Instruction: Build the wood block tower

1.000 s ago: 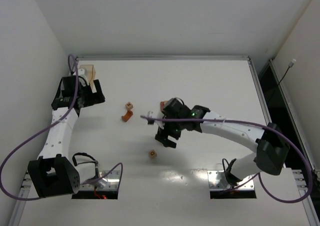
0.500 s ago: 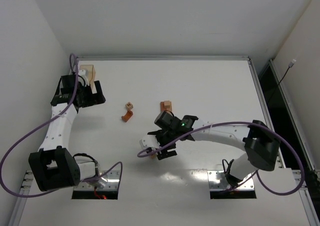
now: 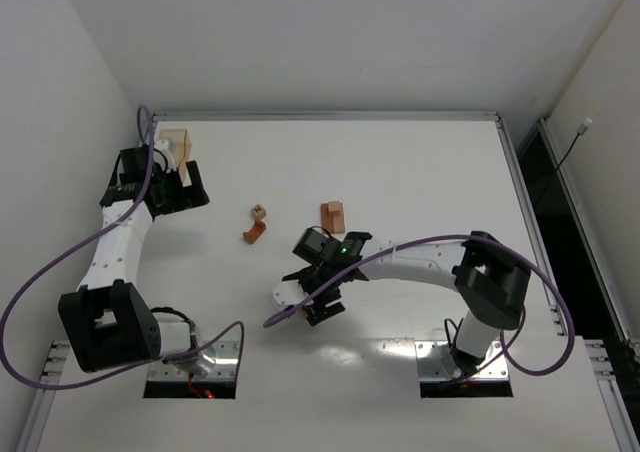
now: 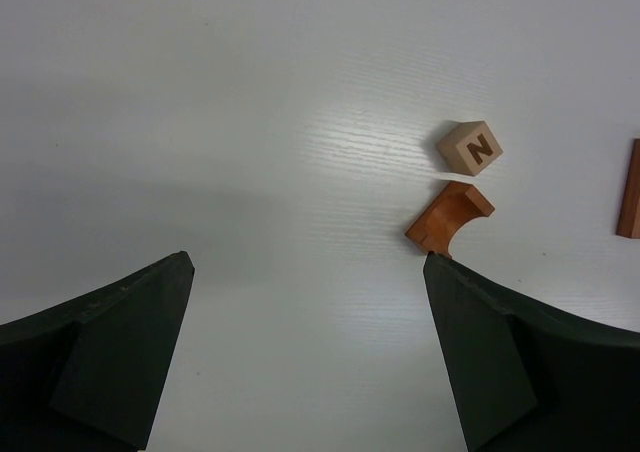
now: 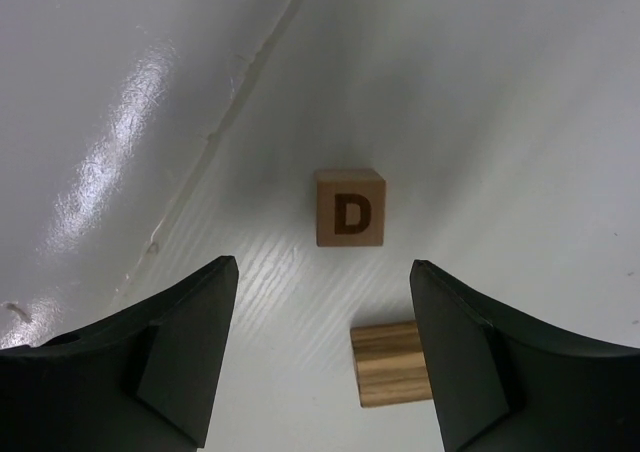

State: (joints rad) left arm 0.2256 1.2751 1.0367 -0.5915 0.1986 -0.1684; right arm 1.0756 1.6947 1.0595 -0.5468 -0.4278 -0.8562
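Amber box (image 3: 175,140) at far-left corner, contents unclear; left jaws wide apart, empty; right jaws apart over D cube (image 5: 350,207)

We see a left arm (image 3: 120,257) and a right arm (image 3: 420,267), both white tubes with black joints. Each trails a purple cable (image 3: 430,238) and is bolted to a metal plate (image 3: 222,352) at the table's (image 3: 400,162) near edge. A green light (image 3: 343,249) glows on the right one. The fingers (image 4: 110,352) are matte black wedges.
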